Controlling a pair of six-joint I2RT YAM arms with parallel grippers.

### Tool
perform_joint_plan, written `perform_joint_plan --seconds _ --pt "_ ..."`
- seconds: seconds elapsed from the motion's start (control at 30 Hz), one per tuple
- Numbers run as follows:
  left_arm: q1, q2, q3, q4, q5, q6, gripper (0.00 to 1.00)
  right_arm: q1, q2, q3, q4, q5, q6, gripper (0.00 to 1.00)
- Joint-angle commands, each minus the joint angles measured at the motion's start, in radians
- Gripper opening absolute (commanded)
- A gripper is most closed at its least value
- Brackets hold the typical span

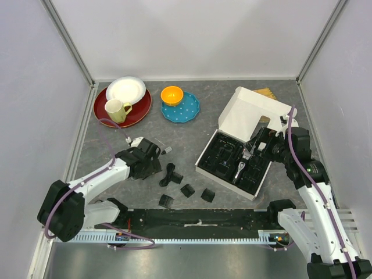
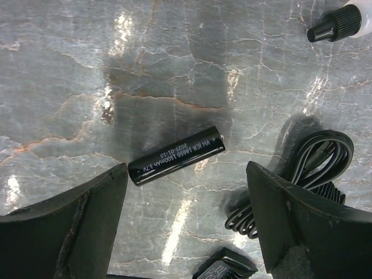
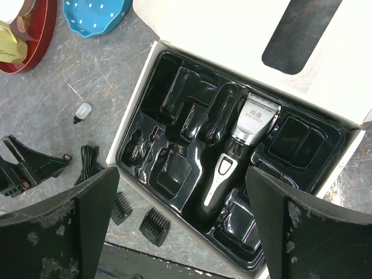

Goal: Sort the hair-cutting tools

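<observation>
Black cord (image 2: 318, 152) — partly behind left claw (image 2: 186, 170).

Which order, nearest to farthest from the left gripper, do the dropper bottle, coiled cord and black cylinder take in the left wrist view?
1. black cylinder, between the open jaws of the left gripper.
2. coiled cord, just outside the jaws, picture's right.
3. dropper bottle, top right corner.
</observation>
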Motion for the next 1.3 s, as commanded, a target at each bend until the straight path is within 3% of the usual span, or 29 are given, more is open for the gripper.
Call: perform_joint_plan --seconds 0.0,0.2,0.53,0.83,0.97,1.1,1.27 --pt "0.006 0.038 -0.003 0.082 0.047 0.042 0.89 0.002 -0.017 -0.004 0.038 -0.001 -0.01 0.98" --pt "0.006 0.064 -0.056 0.14 0.088 0.031 0.87 0.002 -0.035 -0.01 0.027 0.001 -0.011 0.98" --pt "0.006 0.091 -0.046 0.163 0.076 0.066 0.63 -0.001 -0.049 -0.015 0.026 0.004 -0.008 0.98" --pt "0.006 0.139 -0.033 0.209 0.147 0.157 0.61 0.002 -0.065 -0.02 0.018 0.015 0.015 0.98" --pt "0.006 0.16 -0.018 0.226 0.168 0.2 0.68 0.0 -0.06 -0.015 0.02 0.004 0.03 0.98" --pt "0.008 0.193 0.02 0.203 0.167 0.22 0.82 0.002 -0.054 -0.007 0.02 -0.014 0.047 0.98" --pt "0.006 0.229 0.071 0.165 0.125 0.25 0.85 0.002 -0.054 0.003 0.021 -0.011 0.052 0.98"
